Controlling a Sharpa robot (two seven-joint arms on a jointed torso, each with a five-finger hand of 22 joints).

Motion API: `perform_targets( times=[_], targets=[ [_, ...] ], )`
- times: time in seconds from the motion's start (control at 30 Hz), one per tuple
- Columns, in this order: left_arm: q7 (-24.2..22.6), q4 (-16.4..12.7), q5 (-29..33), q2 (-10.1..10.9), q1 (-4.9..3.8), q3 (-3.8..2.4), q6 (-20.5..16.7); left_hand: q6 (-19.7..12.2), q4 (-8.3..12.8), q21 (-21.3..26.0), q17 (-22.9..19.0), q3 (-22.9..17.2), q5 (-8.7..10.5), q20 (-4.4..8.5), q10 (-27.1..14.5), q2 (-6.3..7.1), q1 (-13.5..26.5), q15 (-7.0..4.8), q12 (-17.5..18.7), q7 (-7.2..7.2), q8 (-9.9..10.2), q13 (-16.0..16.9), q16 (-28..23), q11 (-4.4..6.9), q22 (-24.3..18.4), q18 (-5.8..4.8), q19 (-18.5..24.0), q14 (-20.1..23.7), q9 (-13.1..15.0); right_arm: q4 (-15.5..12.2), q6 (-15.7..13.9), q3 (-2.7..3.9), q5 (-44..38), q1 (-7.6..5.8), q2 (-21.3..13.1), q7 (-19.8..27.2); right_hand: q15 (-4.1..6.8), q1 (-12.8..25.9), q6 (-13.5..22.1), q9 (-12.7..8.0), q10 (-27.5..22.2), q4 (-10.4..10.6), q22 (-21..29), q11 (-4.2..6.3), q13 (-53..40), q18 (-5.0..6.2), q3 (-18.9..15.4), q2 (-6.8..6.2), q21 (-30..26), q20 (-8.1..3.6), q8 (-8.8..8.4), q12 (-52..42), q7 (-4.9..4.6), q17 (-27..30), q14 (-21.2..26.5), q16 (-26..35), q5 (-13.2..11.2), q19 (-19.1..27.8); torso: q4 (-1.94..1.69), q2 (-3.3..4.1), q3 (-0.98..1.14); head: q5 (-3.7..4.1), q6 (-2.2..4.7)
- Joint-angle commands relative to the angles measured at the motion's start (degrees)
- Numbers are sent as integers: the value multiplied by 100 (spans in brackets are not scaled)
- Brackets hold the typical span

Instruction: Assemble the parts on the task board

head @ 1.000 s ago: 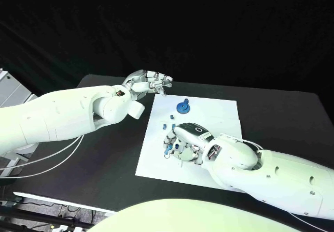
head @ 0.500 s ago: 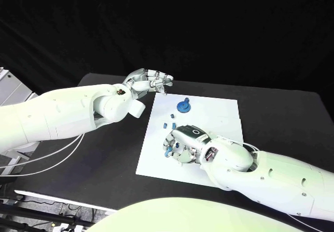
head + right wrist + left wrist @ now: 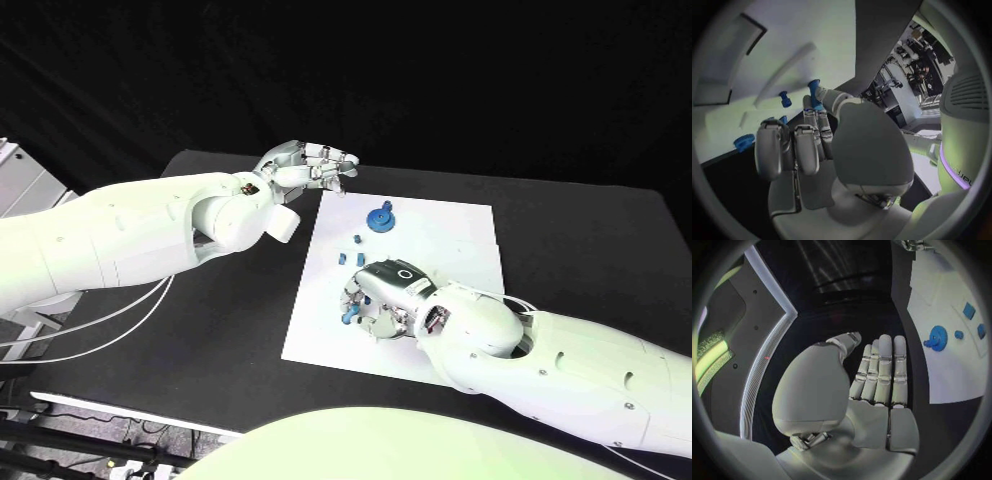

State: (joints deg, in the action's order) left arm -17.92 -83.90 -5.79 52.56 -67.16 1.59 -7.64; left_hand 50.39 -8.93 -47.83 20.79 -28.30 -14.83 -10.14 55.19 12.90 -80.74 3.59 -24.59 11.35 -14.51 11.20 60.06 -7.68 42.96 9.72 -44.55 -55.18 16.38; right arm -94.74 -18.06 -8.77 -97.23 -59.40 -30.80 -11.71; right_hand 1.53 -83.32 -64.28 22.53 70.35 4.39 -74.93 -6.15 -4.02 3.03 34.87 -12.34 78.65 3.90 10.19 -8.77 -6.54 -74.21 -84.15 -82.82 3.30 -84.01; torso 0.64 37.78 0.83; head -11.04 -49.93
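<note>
the robot's right hand has crept a little farther over the small blue parts at the middle of the white task board, fingers curled well above them and a blue piece at its fingertips; whether it truly grips that piece cannot be told. the left hand stays raised just off the board's far corner, fingers straight and together in its wrist view, holding nothing. a blue round part stands untouched on the board. a pick-up looks under way; assembly is barely begun.
</note>
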Motion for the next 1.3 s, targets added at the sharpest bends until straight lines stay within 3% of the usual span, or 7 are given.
perform_targets(
  times=[0.03,0.37,0.67,0.87,1.13,1.2,1.3],
  targets=[
    [-22,-17,30,-2,-3,-3,98,-41,-35,37,-3,12,-14,-16,-26,-45,-16,43,-29,11,-16,-5,-36,-6,-4,69,-34,2,-6,-13,203,-4,-287,4,21,-98,15,20,12,7,380,-39,-1133,357,-250,-88,2,60,-25,-29,0,1,-21,0,-279,10,7,-324,1,1,-2,3,3],
    [-12,-18,30,2,-3,-3,104,-41,-35,37,-3,12,-14,-16,-26,-45,-16,43,-29,11,-16,-5,-36,-6,-4,69,-34,2,-6,-23,175,-25,-428,11,61,-162,6,106,48,8,367,-63,-1133,349,-260,-87,6,30,-37,-23,-21,44,-26,12,-276,17,6,-319,-1,1,-4,18,10],
    [1,-22,30,5,-3,-3,108,-45,-42,45,-3,17,-14,-17,-32,-46,-14,44,-35,11,-19,-5,-37,-7,-9,69,-37,4,-8,36,161,-53,-321,18,123,-50,-139,681,487,-54,-252,43,-985,167,-168,-3,-184,-333,-555,99,-259,474,-76,91,-255,46,4,-180,-2,-2,0,12,5],
    [5,-24,30,11,-3,-3,111,-45,-42,45,-3,17,-14,-17,-32,-46,-14,44,-35,11,-19,-5,-37,-7,-9,69,-37,4,-8,66,5,-59,-316,22,108,-79,-240,631,718,-77,-893,-34,-720,43,-56,136,-501,-267,-1372,225,-376,456,-36,507,-97,254,6,34,0,-3,-4,22,5],
    [12,-25,30,17,-4,-3,118,-45,-42,45,-3,17,-14,-17,-32,-46,-14,44,-35,11,-19,-5,-37,-7,-9,69,-37,4,-8,5,-399,-61,-304,31,37,-68,-273,528,796,-100,-1156,-39,-622,1,-20,175,-854,-181,-1631,268,-431,339,-17,663,-33,322,11,85,1,-5,1,34,11],
    [17,-24,30,19,-4,-3,122,-45,-42,45,-3,17,-14,-17,-32,-46,-14,44,-35,11,-19,-5,-37,-7,-9,69,-37,4,-8,-54,-577,-61,-274,34,-25,-33,-313,372,882,-134,-1451,41,-415,-48,7,261,-1339,-88,-2196,304,-496,260,24,841,48,408,27,217,0,-5,2,38,16],
    [23,-22,30,23,-3,-3,127,-45,-42,45,-3,17,-14,-17,-32,-46,-14,44,-35,11,-19,-5,-37,-7,-9,69,-37,4,-8,-187,-814,-53,-180,33,-175,49,-334,136,934,-170,-1675,273,-287,-74,6,300,-1874,-36,-2483,325,-550,75,50,919,88,429,37,250,5,-9,1,66,43]
  ],
)
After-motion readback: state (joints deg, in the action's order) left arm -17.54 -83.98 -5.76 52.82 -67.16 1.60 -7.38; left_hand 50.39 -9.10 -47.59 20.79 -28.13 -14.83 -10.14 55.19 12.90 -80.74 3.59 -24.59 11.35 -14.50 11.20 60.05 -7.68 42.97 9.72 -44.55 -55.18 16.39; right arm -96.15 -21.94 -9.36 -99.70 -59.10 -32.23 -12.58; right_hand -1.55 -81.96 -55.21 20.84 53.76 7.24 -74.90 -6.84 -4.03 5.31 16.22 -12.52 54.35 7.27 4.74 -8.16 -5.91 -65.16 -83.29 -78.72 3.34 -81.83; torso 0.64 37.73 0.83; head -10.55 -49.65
